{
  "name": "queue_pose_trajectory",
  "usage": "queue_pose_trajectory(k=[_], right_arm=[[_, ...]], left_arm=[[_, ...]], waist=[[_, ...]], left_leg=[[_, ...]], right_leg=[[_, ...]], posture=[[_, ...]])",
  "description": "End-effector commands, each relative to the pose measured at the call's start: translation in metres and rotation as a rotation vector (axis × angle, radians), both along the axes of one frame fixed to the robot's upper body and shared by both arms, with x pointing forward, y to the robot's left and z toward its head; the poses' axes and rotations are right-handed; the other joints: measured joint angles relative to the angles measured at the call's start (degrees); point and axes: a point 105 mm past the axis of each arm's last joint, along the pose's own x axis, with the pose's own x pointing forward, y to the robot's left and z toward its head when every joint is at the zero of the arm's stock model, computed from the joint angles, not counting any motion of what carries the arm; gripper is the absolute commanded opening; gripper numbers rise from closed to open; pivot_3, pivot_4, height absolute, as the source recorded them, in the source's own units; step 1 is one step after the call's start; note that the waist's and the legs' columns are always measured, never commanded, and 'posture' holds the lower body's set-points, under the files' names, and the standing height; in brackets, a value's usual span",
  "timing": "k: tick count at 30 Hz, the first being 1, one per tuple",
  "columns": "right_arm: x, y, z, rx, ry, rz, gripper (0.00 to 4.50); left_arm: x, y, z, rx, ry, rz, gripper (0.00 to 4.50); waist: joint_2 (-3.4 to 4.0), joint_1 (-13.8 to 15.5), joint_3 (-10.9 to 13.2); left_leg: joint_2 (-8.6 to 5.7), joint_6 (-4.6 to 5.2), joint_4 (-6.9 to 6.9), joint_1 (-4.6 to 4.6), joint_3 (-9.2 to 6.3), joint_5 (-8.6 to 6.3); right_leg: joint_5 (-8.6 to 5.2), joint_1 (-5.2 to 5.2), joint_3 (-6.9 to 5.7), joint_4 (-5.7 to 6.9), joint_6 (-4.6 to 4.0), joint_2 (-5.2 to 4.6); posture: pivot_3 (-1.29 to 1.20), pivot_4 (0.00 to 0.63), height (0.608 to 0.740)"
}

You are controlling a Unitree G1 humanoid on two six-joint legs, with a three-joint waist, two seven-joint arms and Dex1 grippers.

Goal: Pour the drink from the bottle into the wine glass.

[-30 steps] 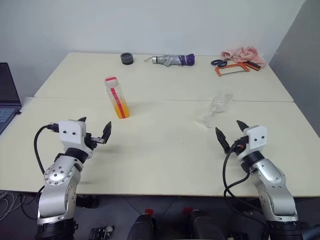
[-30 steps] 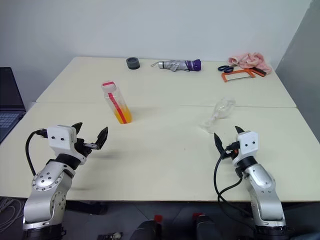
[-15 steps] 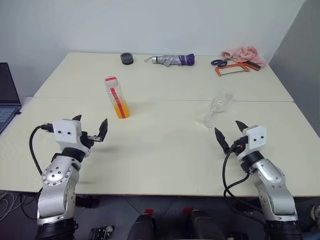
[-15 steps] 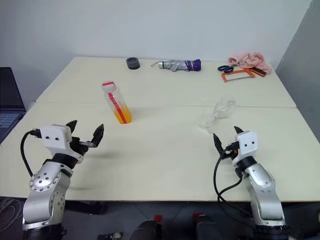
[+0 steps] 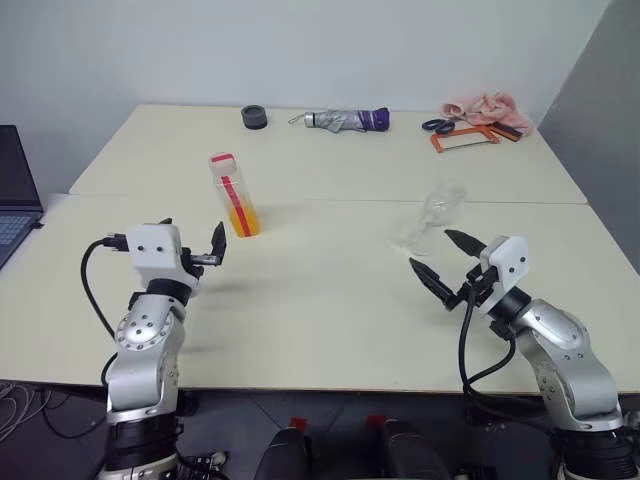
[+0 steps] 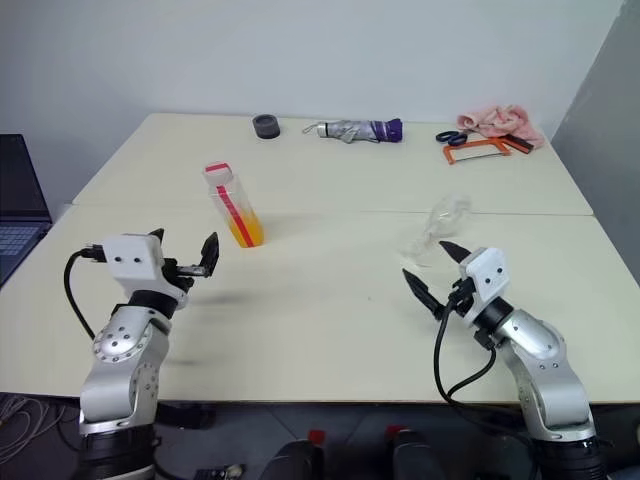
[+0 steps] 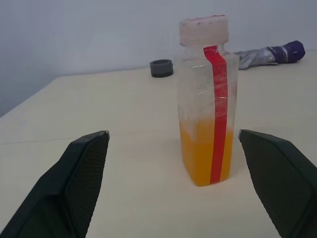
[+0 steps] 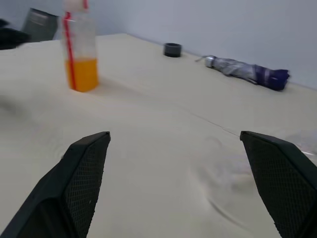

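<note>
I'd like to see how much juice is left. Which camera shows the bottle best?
The left wrist view: the bottle stands upright and close between the open left gripper, its lower part orange. The head views show it small on the table; the right wrist view cuts off its cap.

Right claw (image 8: pixel 190 196) spread wide over the cream worktop (image 8: pixel 148 148). Bottle (image 8: pixel 80 49) upright, orange drink (image 8: pixel 82 74) in its lower part. Behind: black ring (image 8: pixel 173 49), folded umbrella (image 8: pixel 247 72), well apart.

One bottle (image 5: pixel 232 196), one wine glass (image 5: pixel 432 220) — one umbrella (image 5: pixel 345 120).
</note>
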Motion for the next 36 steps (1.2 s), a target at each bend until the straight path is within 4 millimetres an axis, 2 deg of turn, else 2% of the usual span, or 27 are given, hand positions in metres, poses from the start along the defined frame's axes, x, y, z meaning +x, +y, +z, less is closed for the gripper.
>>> queue_pose_trajectory(k=[1,4,7,15,22,30,36], right_arm=[[-0.008,0.012,0.015,0.002,-0.025,0.086,4.50],[-0.012,0.018,0.016,-0.009,-0.003,0.138,4.50],[-0.018,0.024,0.014,-0.041,0.018,0.191,4.50],[-0.019,0.023,0.006,-0.053,0.034,0.214,4.50],[-0.015,0.021,0.006,-0.064,0.026,0.225,4.50],[-0.012,0.027,0.016,-0.074,0.006,0.249,4.50],[-0.010,0.031,0.020,-0.083,-0.003,0.268,4.50]], left_arm=[[0.007,-0.001,0.007,0.001,-0.018,0.068,4.48],[0.016,-0.007,0.006,-0.013,-0.012,0.090,4.48],[0.028,-0.023,0.003,-0.030,0.004,0.064,4.48],[0.049,-0.043,0.008,-0.009,-0.006,0.036,4.48],[0.062,-0.046,0.014,-0.004,-0.022,0.076,4.48],[0.076,-0.053,0.028,-0.021,-0.054,0.097,4.48],[0.083,-0.051,0.033,-0.008,-0.050,0.126,4.48]], waist=[[0.00,0.00,0.00],[0.00,0.05,0.00],[-0.01,0.13,0.00],[-0.02,0.12,0.00],[-0.02,0.13,0.00],[-0.04,0.16,0.01],[-0.04,0.14,0.01]], left_leg=[[-0.02,0.00,0.00,0.00,0.00,0.00],[-0.30,0.00,0.00,0.00,-0.01,0.00],[-0.38,0.00,0.01,-0.01,-0.06,0.00],[-0.41,-0.01,0.02,-0.02,-0.08,0.01],[-0.44,-0.02,0.03,-0.02,-0.06,0.01],[-0.46,-0.03,0.03,-0.05,-0.08,0.01],[-0.46,-0.03,0.03,-0.05,-0.08,0.02]], right_leg=[[0.00,0.00,0.00,0.00,0.00,0.00],[0.00,0.01,0.00,0.00,0.00,-0.03],[0.00,0.01,-0.02,0.00,0.01,-0.06],[0.01,0.01,-0.03,0.00,0.01,-0.06],[0.01,0.01,0.00,-0.01,0.02,-0.09],[0.02,0.01,-0.03,-0.02,0.03,-0.10],[0.02,-0.01,-0.03,-0.01,0.03,-0.10]], posture=[[0.00,0.150,0.740],[0.00,0.150,0.740],[0.00,0.150,0.740],[0.00,0.150,0.740],[0.00,0.150,0.740],[0.00,0.150,0.740],[0.00,0.150,0.740]])
